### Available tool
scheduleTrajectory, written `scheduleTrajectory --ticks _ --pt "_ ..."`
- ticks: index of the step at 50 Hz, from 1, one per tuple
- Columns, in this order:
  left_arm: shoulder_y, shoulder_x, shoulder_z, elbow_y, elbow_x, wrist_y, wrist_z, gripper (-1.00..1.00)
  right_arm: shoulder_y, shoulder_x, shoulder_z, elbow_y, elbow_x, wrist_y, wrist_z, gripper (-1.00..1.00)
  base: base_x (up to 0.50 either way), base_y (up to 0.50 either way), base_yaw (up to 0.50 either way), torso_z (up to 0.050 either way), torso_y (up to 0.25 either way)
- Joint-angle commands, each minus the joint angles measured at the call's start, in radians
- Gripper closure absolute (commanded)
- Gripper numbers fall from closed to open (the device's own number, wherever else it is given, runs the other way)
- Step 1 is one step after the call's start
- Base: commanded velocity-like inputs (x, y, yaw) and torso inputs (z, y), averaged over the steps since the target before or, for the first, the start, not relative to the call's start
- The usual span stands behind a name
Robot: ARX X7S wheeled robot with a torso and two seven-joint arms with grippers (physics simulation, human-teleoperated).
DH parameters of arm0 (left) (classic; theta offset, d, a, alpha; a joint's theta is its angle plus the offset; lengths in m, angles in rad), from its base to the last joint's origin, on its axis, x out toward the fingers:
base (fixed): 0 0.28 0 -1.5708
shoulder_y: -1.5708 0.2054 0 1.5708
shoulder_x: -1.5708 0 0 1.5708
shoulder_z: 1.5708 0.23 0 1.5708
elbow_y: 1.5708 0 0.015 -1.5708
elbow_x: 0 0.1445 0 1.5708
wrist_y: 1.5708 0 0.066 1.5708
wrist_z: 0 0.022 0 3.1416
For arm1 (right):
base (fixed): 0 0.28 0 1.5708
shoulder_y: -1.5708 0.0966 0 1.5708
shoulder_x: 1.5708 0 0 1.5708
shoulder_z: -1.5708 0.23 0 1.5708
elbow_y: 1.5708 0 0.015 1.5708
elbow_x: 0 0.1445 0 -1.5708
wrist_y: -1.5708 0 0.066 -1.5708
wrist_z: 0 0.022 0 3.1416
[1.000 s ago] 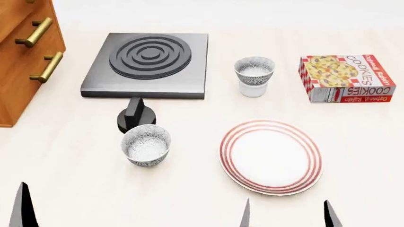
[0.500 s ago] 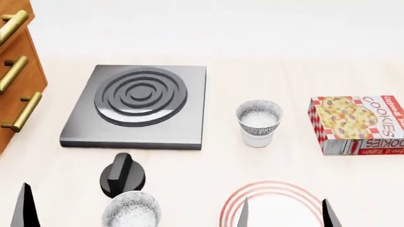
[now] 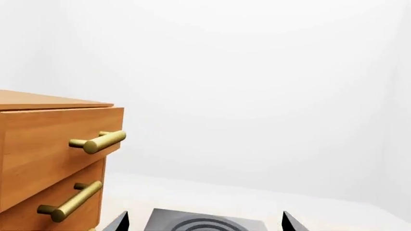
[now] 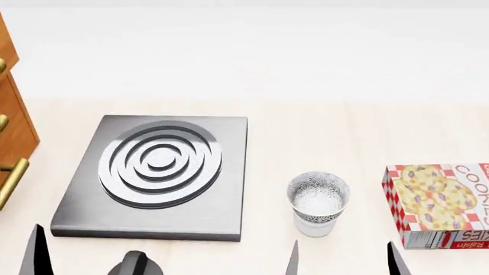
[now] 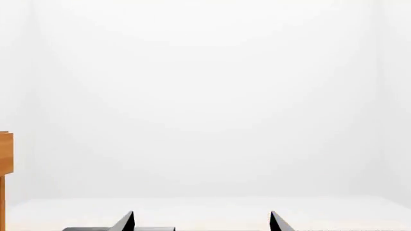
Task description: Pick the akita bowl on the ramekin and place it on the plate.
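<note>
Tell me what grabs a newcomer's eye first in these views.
The grey hob with its raised rings dominates the left of the head view. Right of it, the speckled bowl sits on the white ramekin, and the red cookie box lies at the right edge. The wooden drawers with brass handles stand at the lower left of the left wrist view.

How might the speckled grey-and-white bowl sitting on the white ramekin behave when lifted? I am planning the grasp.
The speckled grey-and-white bowl looks rigid and probably glossy, so perhaps slippery. It is wider than the plain white ramekin beneath, so a sideways nudge could tip it.
</note>
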State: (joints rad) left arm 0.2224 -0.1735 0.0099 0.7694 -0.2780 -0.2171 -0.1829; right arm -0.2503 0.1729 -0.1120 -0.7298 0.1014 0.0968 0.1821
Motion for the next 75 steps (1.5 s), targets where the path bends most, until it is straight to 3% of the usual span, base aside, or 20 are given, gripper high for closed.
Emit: scheduleTrajectory --ticks 1,11,13,48,75 --pt "0.002 -0.011 0.004 0.003 -0.009 0.004 -0.009 -1.00 -0.023 0.003 0.004 0.025 0.026 -0.119 -0.006 -1.00 0.23 0.00 0.00 0.050 0.000" --pt "0.001 -0.019 0.016 -0.001 -0.006 0.007 -0.015 -1.00 -0.012 0.017 -0.004 0.031 0.023 -0.091 0.002 -1.00 0.00 0.00 0.00 0.050 0.000" --pt "0.011 -0.004 0.006 -0.031 -0.022 0.084 0.004 -1.00 -0.008 0.018 -0.004 0.040 0.024 -0.088 0.004 -1.00 0.00 0.00 0.00 0.050 0.000" --pt "-0.002 -0.030 0.017 -0.058 -0.020 0.075 -0.034 -1.00 0.013 0.046 -0.033 0.071 0.023 -0.058 0.026 -1.00 0.00 0.00 0.00 0.000 -0.211" --pt "-0.028 -0.043 0.024 -0.064 -0.058 0.014 -0.076 -1.00 0.023 0.058 -0.050 0.089 0.022 -0.062 0.043 -1.00 0.00 0.00 0.00 0.000 -0.037"
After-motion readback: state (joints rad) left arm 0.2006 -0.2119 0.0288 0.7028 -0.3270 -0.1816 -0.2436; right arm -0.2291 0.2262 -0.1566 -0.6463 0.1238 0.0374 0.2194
